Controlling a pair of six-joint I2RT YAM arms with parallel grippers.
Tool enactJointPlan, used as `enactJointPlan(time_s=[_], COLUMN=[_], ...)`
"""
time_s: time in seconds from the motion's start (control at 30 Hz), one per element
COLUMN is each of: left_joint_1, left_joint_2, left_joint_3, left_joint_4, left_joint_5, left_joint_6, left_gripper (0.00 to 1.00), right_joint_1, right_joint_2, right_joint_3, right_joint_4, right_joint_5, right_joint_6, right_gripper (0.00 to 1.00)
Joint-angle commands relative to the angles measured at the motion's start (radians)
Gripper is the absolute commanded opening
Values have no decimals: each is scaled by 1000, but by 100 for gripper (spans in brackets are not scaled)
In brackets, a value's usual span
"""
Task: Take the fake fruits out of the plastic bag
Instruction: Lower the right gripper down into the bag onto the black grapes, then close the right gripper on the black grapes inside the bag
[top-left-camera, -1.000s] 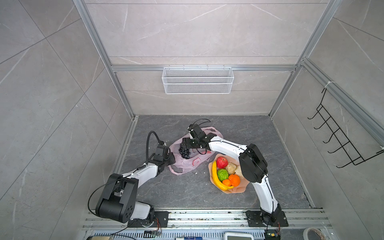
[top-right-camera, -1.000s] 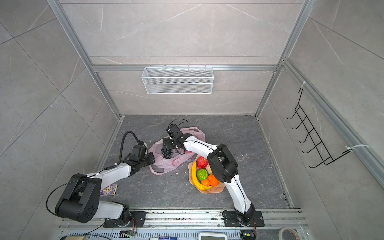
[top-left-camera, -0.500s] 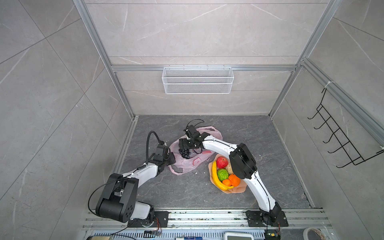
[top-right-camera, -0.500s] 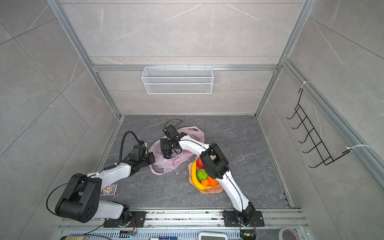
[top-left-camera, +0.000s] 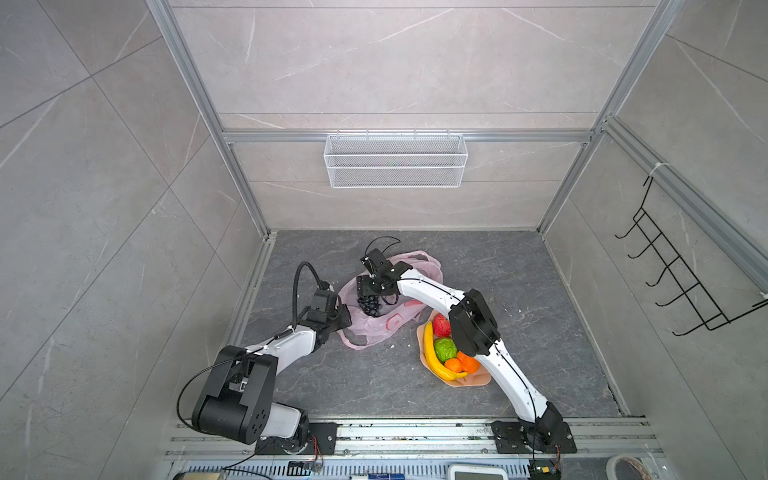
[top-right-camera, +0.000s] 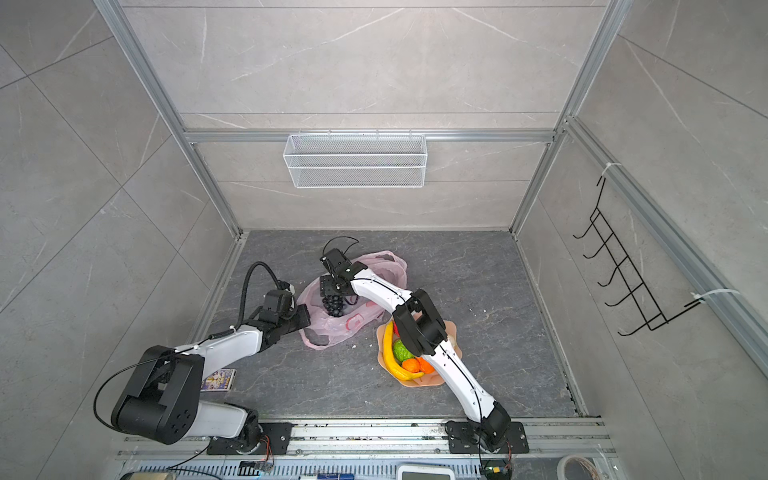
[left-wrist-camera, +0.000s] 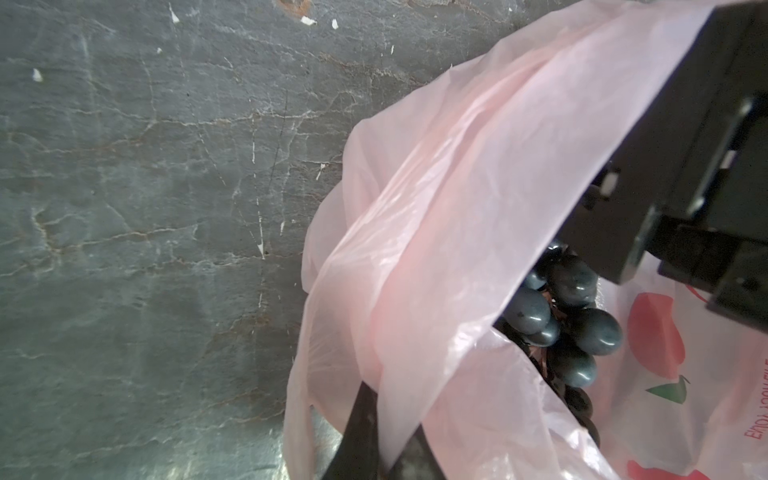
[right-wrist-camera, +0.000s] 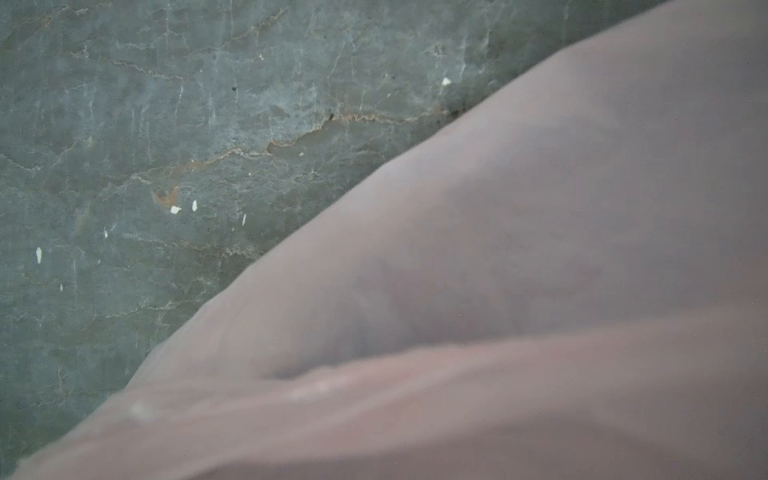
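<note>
Grey marble-look tiles wall in a dark grey stone floor (top-left-camera: 374, 386). Up at 12 o'clock a white wire mesh basket (top-left-camera: 395, 160) hangs on the back wall, and a black wire hook rack (top-left-camera: 681, 274) sits out at 3 o'clock.

Centre floor, there's the thin translucent pale pink plastic bag (top-left-camera: 390, 324), crumpled and lying open, with red fruit prints on its 6 o'clock side. The left gripper (top-left-camera: 343, 319) is at the bag's 8 o'clock edge. The left wrist view settles its state: the black fingers (left-wrist-camera: 360, 432) are pressed together on a fold of pink film.

The right gripper (top-left-camera: 369, 291) reaches in from 4 o'clock, right over the bag's mouth. It is directly above the dark purple glossy grape bunch (top-left-camera: 369, 305), which lies inside the bag, toward 9 o'clock of its middle. Spread, or closed on the bunch? I cannot tell. Its own body and a fold of film cover the top of the grapes, and the right wrist camera sees only blurred pink film against the floor.

At 4 o'clock, just beside the bag, a peach scalloped plate (top-left-camera: 478, 379) carries a yellow plastic banana (top-left-camera: 432, 357), a red plastic apple (top-left-camera: 441, 325), a green lumpy ball (top-left-camera: 445, 349) and two small oranges (top-left-camera: 454, 365). The right arm's black elbow (top-left-camera: 473, 328) blocks the plate's 2 o'clock side. A small colourful card (top-right-camera: 219, 380) lies by the left arm's base.
</note>
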Motion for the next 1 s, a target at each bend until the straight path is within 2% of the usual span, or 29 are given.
enactJointPlan(time_s=[0.0, 0.27, 0.53, 0.97], left_joint_1=[0, 0, 0, 1], left_joint_2=[2, 2, 4, 10], left_joint_3=[4, 6, 10, 11], left_joint_4=[30, 27, 24, 15], left_joint_5=[9, 5, 3, -26], left_joint_6=[21, 21, 22, 9], left_gripper=[7, 6, 7, 6], right_joint_1=[12, 17, 18, 20], right_joint_2=[57, -2, -138, -257], right_joint_3=[40, 17, -118, -262], right_joint_4=[-97, -42, 78, 156], right_joint_5=[4, -63, -101, -132], right_joint_6=[14, -8, -12, -9], right_gripper=[73, 52, 45, 44])
